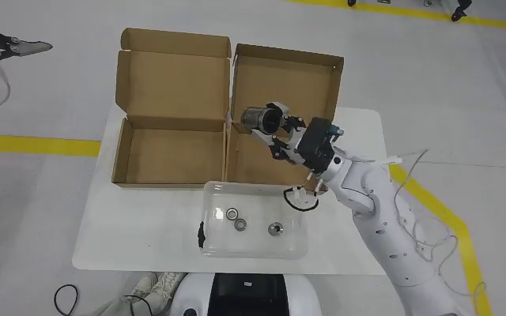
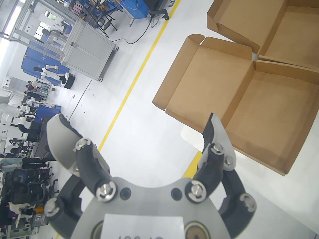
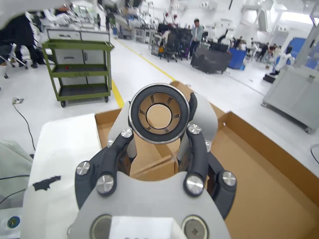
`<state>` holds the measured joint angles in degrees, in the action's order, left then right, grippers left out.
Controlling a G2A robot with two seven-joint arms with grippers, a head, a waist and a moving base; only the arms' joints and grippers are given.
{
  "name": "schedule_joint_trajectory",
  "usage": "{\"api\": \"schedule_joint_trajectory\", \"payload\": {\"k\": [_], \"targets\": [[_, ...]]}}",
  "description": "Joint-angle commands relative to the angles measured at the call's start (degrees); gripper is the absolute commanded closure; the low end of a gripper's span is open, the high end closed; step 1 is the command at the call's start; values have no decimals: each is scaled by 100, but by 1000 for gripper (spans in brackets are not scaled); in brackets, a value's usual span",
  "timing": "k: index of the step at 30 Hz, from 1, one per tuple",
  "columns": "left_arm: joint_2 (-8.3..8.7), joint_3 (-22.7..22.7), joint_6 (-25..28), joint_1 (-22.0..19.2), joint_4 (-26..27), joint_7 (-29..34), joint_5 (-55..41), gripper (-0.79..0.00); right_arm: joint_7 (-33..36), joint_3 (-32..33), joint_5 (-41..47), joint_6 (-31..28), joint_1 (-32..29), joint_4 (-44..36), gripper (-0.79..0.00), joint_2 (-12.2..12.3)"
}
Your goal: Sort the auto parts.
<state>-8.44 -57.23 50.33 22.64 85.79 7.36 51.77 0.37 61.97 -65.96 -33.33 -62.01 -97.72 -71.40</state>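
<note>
The right claw (image 1: 271, 126) is gripping a cylindrical bearing (image 3: 159, 116) and holding it above the right cardboard box (image 1: 254, 167).

The bearing is lying sideways between the closed jaws, clear of the box floor, probably so that it drops into this box as its sorted place. The left cardboard box (image 1: 166, 154) is standing open just beside it. Near the front of the worktop (image 1: 356, 134), the clear tray (image 1: 253, 188) is keeping three smaller parts (image 1: 240, 224), likely waiting their turn. The left claw (image 2: 134, 120) is hanging wide and holding nothing, off to the side.
</note>
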Motion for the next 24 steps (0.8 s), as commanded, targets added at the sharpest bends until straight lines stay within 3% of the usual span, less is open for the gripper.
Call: {"api": "schedule_joint_trajectory", "payload": {"k": [1,15,24], "targets": [[0,0,0,0,0,0,0,-785,320,-32,280,237,-1,153,0,-21],[0,0,0,0,0,0,0,-785,1922,-659,708,748,517,1478,0,-189],[0,0,0,0,0,0,0,-785,2414,-1056,825,1072,1036,2382,0,-364]]}}
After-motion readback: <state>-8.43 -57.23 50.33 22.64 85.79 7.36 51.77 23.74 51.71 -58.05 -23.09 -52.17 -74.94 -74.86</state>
